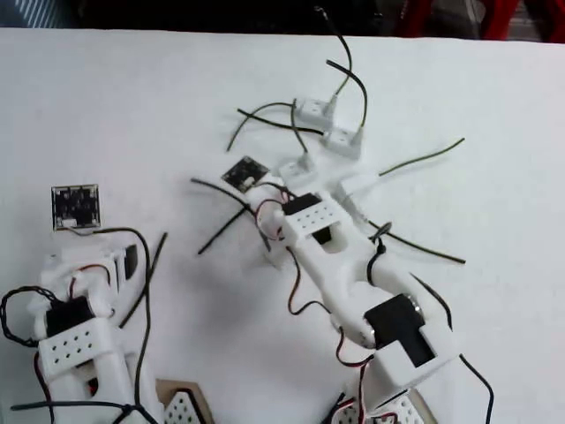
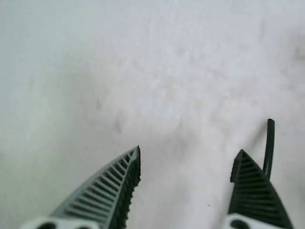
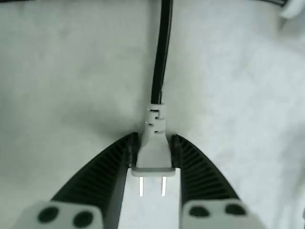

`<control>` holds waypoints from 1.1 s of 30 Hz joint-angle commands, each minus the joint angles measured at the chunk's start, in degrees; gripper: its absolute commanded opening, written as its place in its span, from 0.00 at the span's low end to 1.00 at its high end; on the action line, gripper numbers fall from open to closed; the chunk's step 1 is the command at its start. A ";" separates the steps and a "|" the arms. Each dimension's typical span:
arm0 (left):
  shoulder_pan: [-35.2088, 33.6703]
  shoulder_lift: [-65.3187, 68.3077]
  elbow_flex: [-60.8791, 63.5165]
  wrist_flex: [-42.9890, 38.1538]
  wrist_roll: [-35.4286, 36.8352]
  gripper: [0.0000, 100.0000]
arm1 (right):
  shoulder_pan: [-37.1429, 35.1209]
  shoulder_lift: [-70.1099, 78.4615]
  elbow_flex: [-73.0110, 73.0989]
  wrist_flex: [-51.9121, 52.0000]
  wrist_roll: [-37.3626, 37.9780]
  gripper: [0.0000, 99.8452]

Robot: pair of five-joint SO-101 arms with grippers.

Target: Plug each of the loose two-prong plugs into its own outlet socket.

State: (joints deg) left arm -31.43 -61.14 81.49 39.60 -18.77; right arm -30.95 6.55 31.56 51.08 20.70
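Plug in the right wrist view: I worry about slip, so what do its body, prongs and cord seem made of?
The plug looks like smooth, matt white moulded plastic. Its prongs are thin, flat and bright, likely metal. The cord is black with a soft sheen, probably rubber or vinyl.

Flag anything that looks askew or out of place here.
The white plug clamped in the right gripper looks backwards: its prongs point back toward the wrist, its cord runs ahead. It would likely need turning before it meets an outlet socket.
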 commanded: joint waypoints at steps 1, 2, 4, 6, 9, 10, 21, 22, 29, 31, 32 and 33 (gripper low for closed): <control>0.57 -1.10 -0.18 -1.14 -0.44 0.30 | 0.13 -2.07 -0.62 -0.31 0.35 0.02; 0.57 -1.10 -0.18 -1.14 -0.44 0.30 | 0.04 -2.33 -0.53 -0.31 0.35 0.02; 0.57 -1.10 -0.18 -1.14 -0.44 0.30 | -0.22 -2.68 -0.44 -0.04 0.35 0.02; 0.57 -1.10 -0.18 -1.14 -0.44 0.30 | -0.40 -2.68 -0.62 0.92 -0.09 0.02; 0.57 -1.10 -0.18 -1.14 -0.44 0.30 | -0.48 -2.77 -0.79 1.27 -0.18 0.09; 0.57 -1.10 -0.18 -1.14 -0.44 0.30 | -0.48 -2.77 -1.23 1.45 -0.44 0.11; 0.57 -1.10 -0.18 -1.14 -0.44 0.30 | -4.70 -2.86 -8.70 11.38 -3.78 0.13; 0.57 -1.10 -0.18 -1.14 -0.44 0.30 | -4.70 -2.77 -8.70 11.38 -3.78 0.13; 0.57 -1.10 -0.18 -1.14 -0.44 0.30 | -4.88 -4.09 -8.97 13.93 -3.78 0.13; 0.57 -1.10 -0.18 -1.14 -0.44 0.30 | -5.23 -6.37 -8.62 13.93 -3.78 0.13; 0.57 -1.10 -0.18 -1.14 -0.44 0.30 | -5.32 -7.60 -8.35 14.37 -3.78 0.13; 0.57 -1.10 -0.18 -1.14 -0.44 0.30 | -5.41 -8.84 -7.82 14.90 -3.78 0.13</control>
State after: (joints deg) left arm -31.43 -61.14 81.49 39.60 -18.77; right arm -35.60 3.21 25.05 64.70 17.45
